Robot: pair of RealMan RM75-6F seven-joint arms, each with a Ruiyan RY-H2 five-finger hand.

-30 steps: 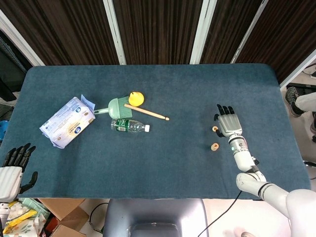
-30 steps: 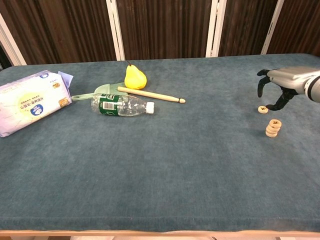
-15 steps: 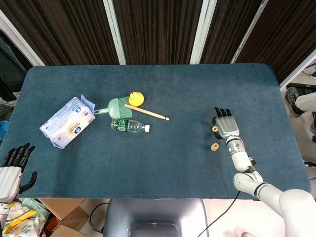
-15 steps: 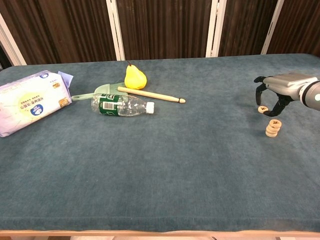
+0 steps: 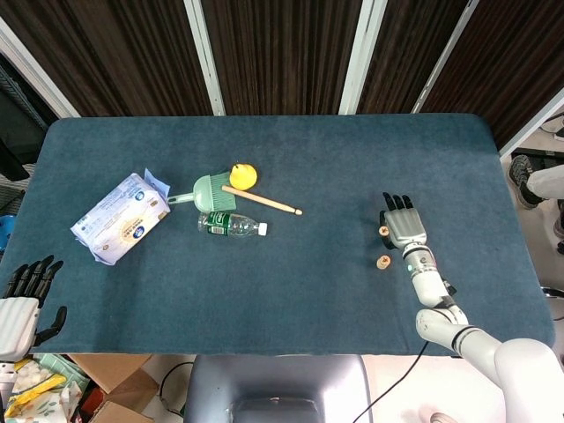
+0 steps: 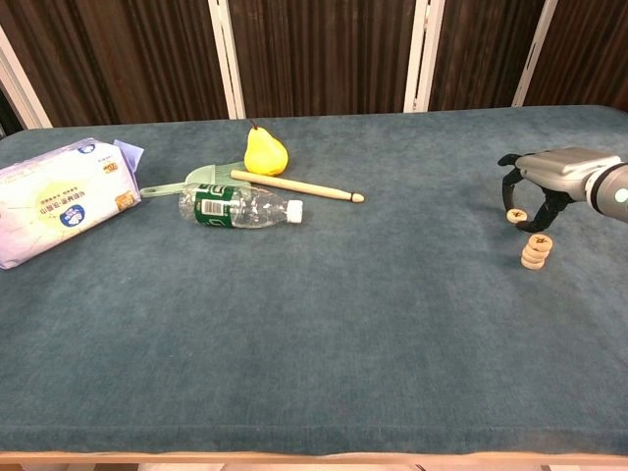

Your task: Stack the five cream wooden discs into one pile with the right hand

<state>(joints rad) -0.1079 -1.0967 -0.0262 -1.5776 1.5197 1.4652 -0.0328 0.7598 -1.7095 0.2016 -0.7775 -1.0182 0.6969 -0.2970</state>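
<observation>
Now the right hand (image 6: 538, 183) is lower and closer to the single cream disc (image 6: 515, 214) than it was a second ago: before, it hovered to the right of the disc with the fingers hanging loose, and at present its fingers curve down around the disc, some on the left side and the thumb on the right. I cannot tell if the fingertips already touch the wood; the disc seems to lie on the blue cloth table (image 6: 324, 324), so I judge the hand is about to pinch it, not yet carrying it. The pile of discs (image 6: 536, 251) stands just near of the loose disc, a little to the right, and it has not moved; it looks like several discs high, but the exact count is not clear to me. From this I think the loose disc is the last one to put on the pile. The loose disc lies flat, its marked face up, so its short axis is vertical and it has no long direction on the table; the pile has its long axis upright. In the head view the right hand (image 5: 405, 224) is just right of the loose disc (image 5: 384, 231). The left hand (image 5: 25, 295) rests far away at the near left edge, fingers apart and holding nothing.
</observation>
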